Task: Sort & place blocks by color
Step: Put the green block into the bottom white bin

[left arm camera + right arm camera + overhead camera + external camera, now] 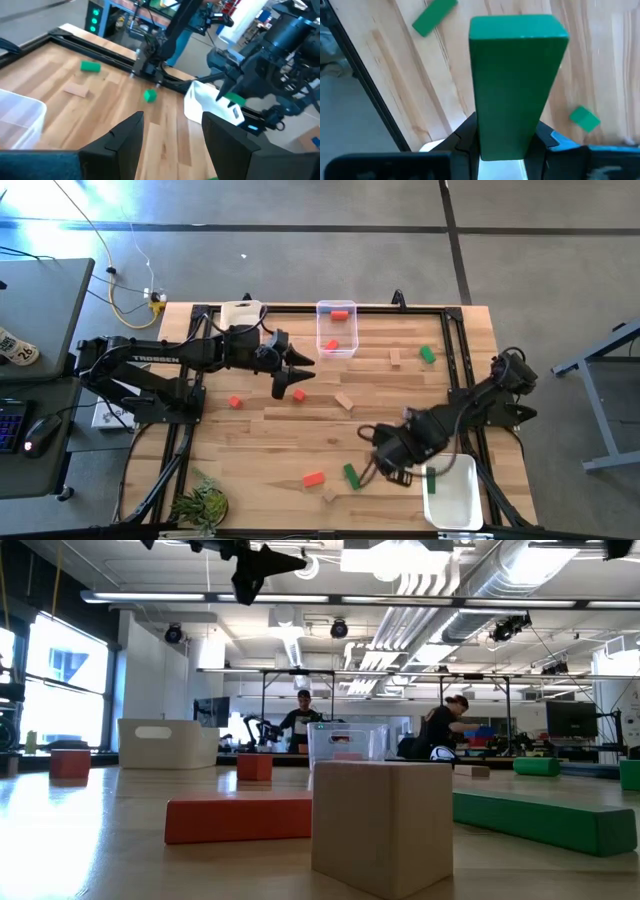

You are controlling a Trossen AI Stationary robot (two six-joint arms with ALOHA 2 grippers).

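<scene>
Going from the left of the high view, the left tool (297, 374) hangs above the surface (300, 430) at centre-left, its fingers spread apart with nothing between them. A red cube (298, 394) lies just below it in the frame and another red cube (235, 401) sits farther left. The clear bin (336, 328) at upper centre already holds two red blocks.

The likely trouble here is a crowded middle. If the left tool drops for the nearer red cube while slightly off line, a finger could knock it away toward the pale block (344, 401) beside it.

Right of centre, low in the frame, the right tool (428, 477) is clamped on a green bar (515, 80). In the right wrist view the bar stands up from between the fingers, gripped only at its bottom end, with most of its length sticking out beyond them. That is the bigger risk, as I judge it: so short a hold lets the bar pivot or slip. The tool sits at the left rim of the white bin (455, 498), so an early release could land the bar on the rim or outside on the surface.

Other green blocks wait: a bar (350, 474) at lower centre, left of the right tool, and a piece (427, 354) at upper right.
</scene>
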